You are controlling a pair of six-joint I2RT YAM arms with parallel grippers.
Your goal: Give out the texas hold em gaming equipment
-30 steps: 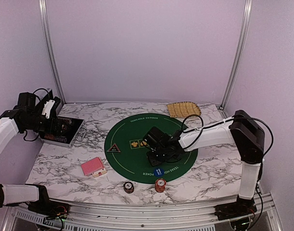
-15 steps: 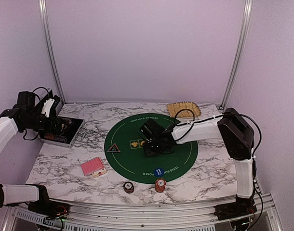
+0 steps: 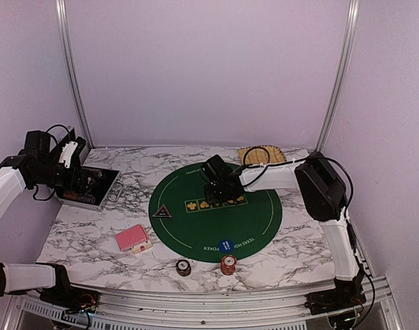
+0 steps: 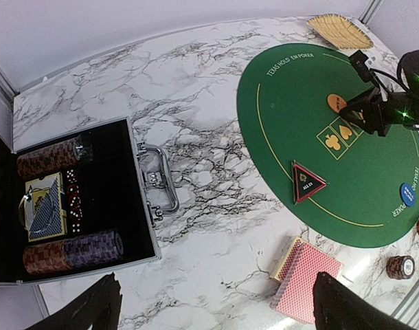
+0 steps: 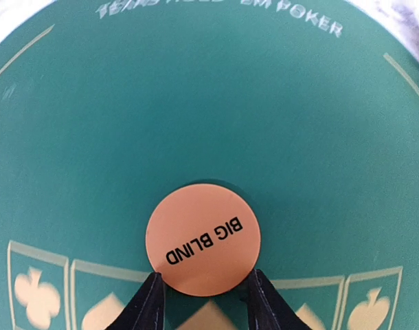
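Right gripper (image 5: 206, 299) | narrow, pushing orange BIG BLIND button (image 5: 203, 238) | on green felt mat (image 5: 196, 103) | left gripper (image 4: 216, 313) wide, empty

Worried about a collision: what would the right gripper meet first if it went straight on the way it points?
The orange BIG BLIND button, which sits at the fingertips of the right gripper. Directly behind it, seemingly touching, lies the green felt mat.

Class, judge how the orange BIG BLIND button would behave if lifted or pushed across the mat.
The button looks a thin, flat disc, so probably stiff and light. Lying flat on the mat, it should slide rather than roll. Its low rim likely gives the right tool little to pinch.
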